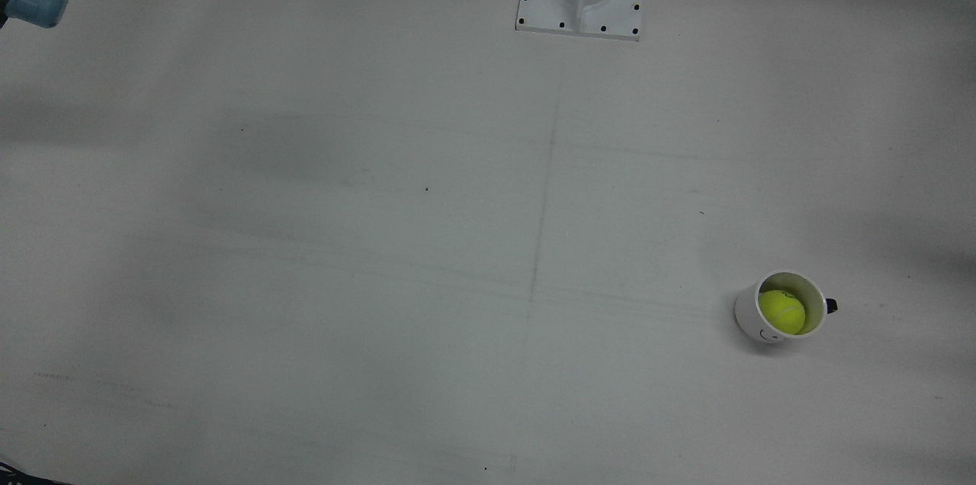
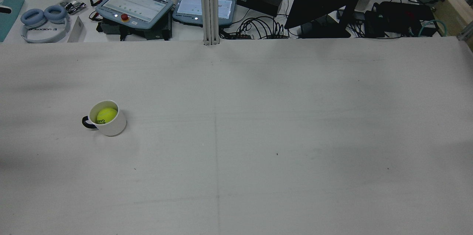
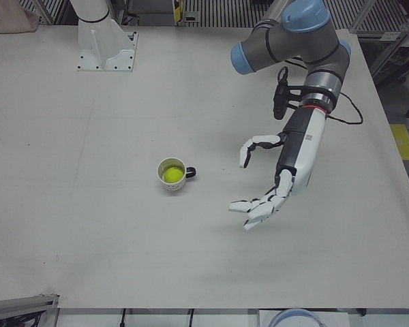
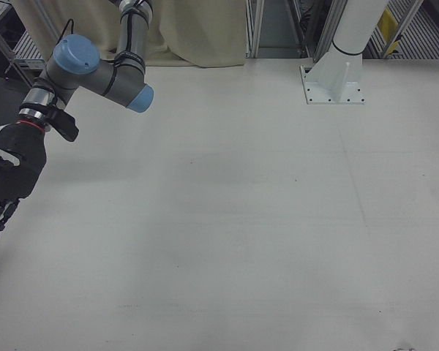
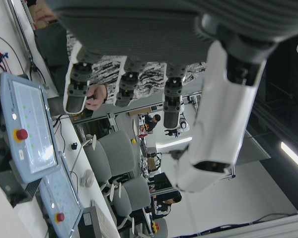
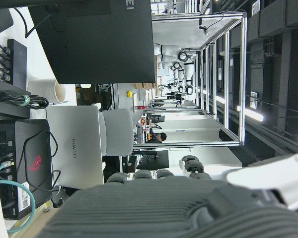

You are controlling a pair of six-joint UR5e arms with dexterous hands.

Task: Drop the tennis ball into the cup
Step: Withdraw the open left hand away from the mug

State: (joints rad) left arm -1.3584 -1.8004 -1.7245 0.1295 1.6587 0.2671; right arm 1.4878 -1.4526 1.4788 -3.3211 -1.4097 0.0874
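Your left hand [image 3: 273, 180] is at the middle right of the left-front view, hanging above the counter [image 3: 88, 225] with its fingers [image 3: 253, 208] spread apart and nothing between them. It sits off to one side of the cup [image 3: 172, 174], near it but clearly apart, not over it.

You can see the tennis ball [image 1: 781, 311] already resting inside the cup, low against the wall, with its top below the rim. That cup stands upright on the counter, its dark handle [image 2: 86, 122] pointing away from the middle seam, on the half of the counter before your left arm.

Your right hand [image 4: 4, 183] shows only at the edge of the right-front view, well away from everything, hanging beyond the counter's side. Its fingers point down and look loosely apart, but they are cut by the frame, so I cannot tell their state for certain. Nothing appears to be in it.

To my eye the drop itself is done, and the step in hand is clearing away. Your next move asks little: lift the left hand up and back from the cup without brushing the rim or the handle, since a light knock could tip it and spill the ball out.
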